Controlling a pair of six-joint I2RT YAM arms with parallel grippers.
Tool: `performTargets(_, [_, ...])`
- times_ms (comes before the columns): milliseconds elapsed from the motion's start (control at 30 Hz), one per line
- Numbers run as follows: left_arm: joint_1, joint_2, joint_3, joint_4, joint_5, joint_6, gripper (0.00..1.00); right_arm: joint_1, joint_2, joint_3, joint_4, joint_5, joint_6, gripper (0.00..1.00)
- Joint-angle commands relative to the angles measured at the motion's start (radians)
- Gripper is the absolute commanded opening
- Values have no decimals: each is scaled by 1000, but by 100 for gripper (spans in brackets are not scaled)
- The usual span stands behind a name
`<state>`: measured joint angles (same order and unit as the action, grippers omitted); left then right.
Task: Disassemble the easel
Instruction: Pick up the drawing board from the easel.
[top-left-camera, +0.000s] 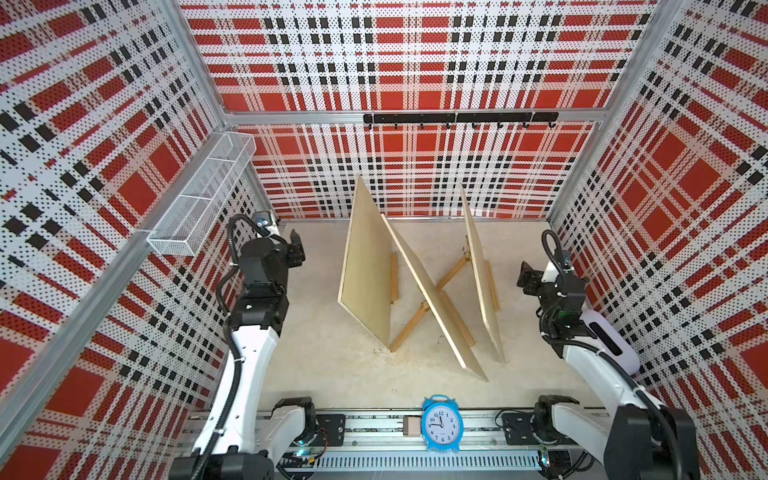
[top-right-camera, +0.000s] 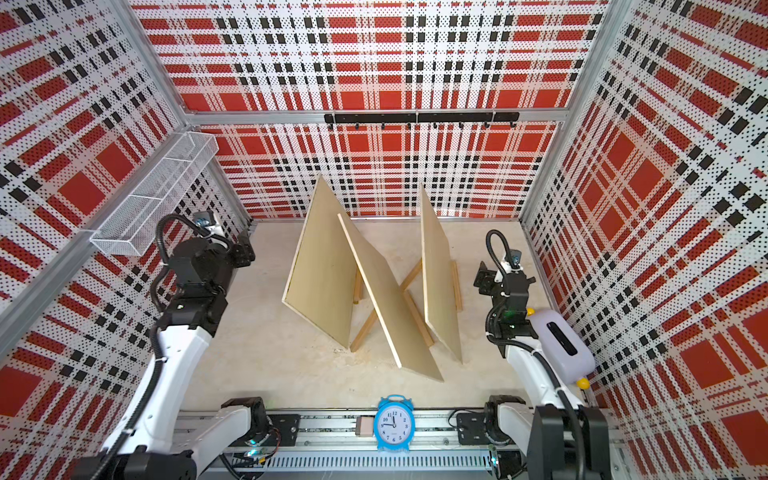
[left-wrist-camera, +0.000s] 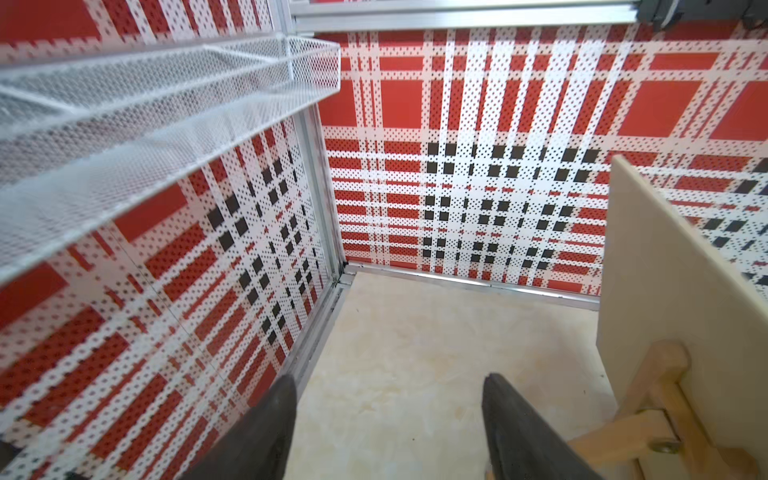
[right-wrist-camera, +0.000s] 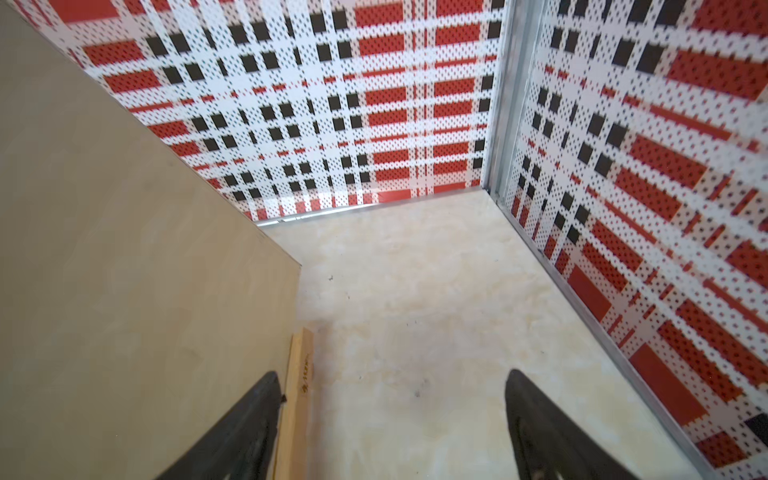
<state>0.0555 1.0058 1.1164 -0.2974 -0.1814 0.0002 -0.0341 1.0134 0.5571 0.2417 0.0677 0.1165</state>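
Observation:
The easel (top-left-camera: 409, 328) stands mid-table: crossed light wooden legs carrying three tan boards, a left one (top-left-camera: 368, 266), a long middle one (top-left-camera: 432, 299) and a right one (top-left-camera: 482, 274). Both top views show all three. My left gripper (top-left-camera: 297, 249) hovers left of the left board, open and holding nothing. In the left wrist view its fingertips (left-wrist-camera: 286, 386) frame bare tabletop, with the board (left-wrist-camera: 673, 291) and a bolted leg joint (left-wrist-camera: 656, 415) to one side. My right gripper (top-left-camera: 528, 278) is open beside the right board (right-wrist-camera: 124, 270), next to its wooden ledge strip (right-wrist-camera: 299, 374).
A white mesh basket (top-left-camera: 203, 191) hangs on the left wall above my left arm. A black hook rail (top-left-camera: 459, 118) runs along the back wall. A blue alarm clock (top-left-camera: 441, 424) stands at the front edge. A white device (top-right-camera: 561, 345) lies by the right wall.

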Motion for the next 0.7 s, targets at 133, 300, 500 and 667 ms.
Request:
performTargets(133, [-47, 12, 318, -546, -16, -102, 82, -5, -59, 294, -489, -232, 127, 91])
performTargets(300, [-106, 74, 504, -750, -60, -217, 90, -3, 90, 607, -807, -381, 143, 83])
performTargets(500, [-135, 161, 625, -880, 105, -345, 100, 38, 211, 868, -1051, -427, 143, 81])
performTargets(667, [-210, 262, 719, -951, 123, -381, 98, 99, 265, 972, -1159, -413, 131, 83])
